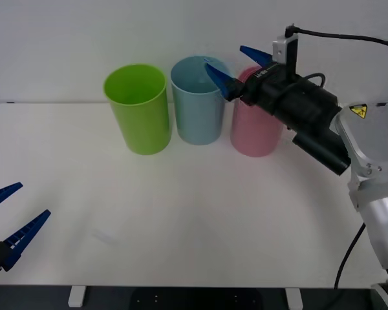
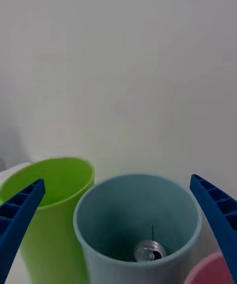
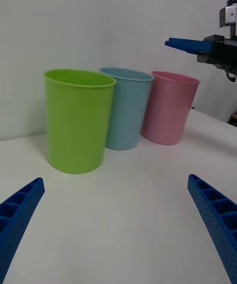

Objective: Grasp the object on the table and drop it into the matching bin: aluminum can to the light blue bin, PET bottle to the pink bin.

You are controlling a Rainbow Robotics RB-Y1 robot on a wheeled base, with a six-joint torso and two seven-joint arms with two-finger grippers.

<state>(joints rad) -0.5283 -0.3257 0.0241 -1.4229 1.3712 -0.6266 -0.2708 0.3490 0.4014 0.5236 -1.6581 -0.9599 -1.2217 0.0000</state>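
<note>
Can (image 2: 149,251) lies at the bottom of the light blue bin (image 1: 197,103), directly below the right hand (image 1: 236,68), fingers spread wide and empty.

Table: we see a big white table (image 1: 181,219) with round corners.
Green bin: a green bin (image 1: 137,107) stands on the table, at the left end of the row.
Blue bin: a blue bin (image 1: 196,100) stands in the middle, just beside the green one.
Pink bin: a pink bin (image 1: 253,129) stands at the right end, just beside the blue one.
Row: all three stand up straight near the far edge.
</note>
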